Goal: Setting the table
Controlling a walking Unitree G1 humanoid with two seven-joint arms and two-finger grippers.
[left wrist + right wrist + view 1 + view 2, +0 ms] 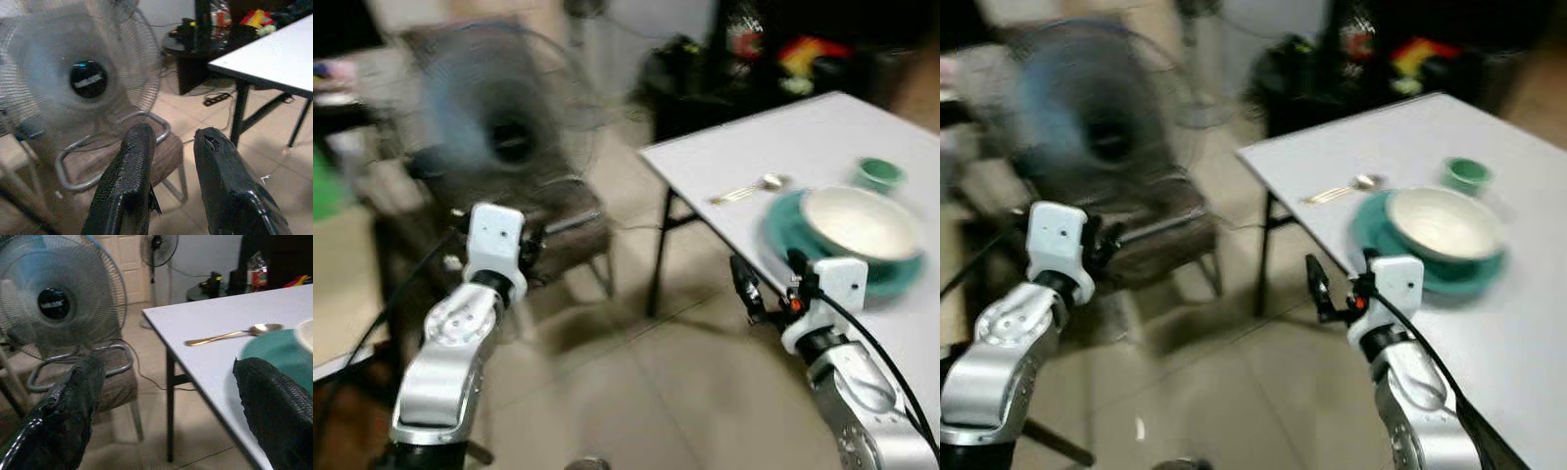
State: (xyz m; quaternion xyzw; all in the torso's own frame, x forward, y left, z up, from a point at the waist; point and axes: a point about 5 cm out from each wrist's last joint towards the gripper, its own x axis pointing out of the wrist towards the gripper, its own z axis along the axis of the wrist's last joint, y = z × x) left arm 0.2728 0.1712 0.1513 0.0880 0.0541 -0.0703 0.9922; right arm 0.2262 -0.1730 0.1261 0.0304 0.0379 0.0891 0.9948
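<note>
A white table [773, 137] stands to my right. On it a white bowl [857, 220] sits on a teal plate [781, 235]. A small green cup [878, 173] stands just behind the plate, and a gold spoon [749, 191] lies to its left. My right gripper [769, 284] hovers at the table's near edge, just before the plate, wide open and empty. The spoon [230, 335] and the plate's rim [274, 352] lie ahead of it. My left gripper [173, 142] is raised off to the left, pointing at a fan, open by a narrow gap with nothing in it.
A large standing fan [504, 117] spins on a brown padded chair [558, 230] on the left. A dark low stand with cluttered items [705, 78] sits behind the table. A second fan [156, 245] stands by a door. Tiled floor lies between chair and table.
</note>
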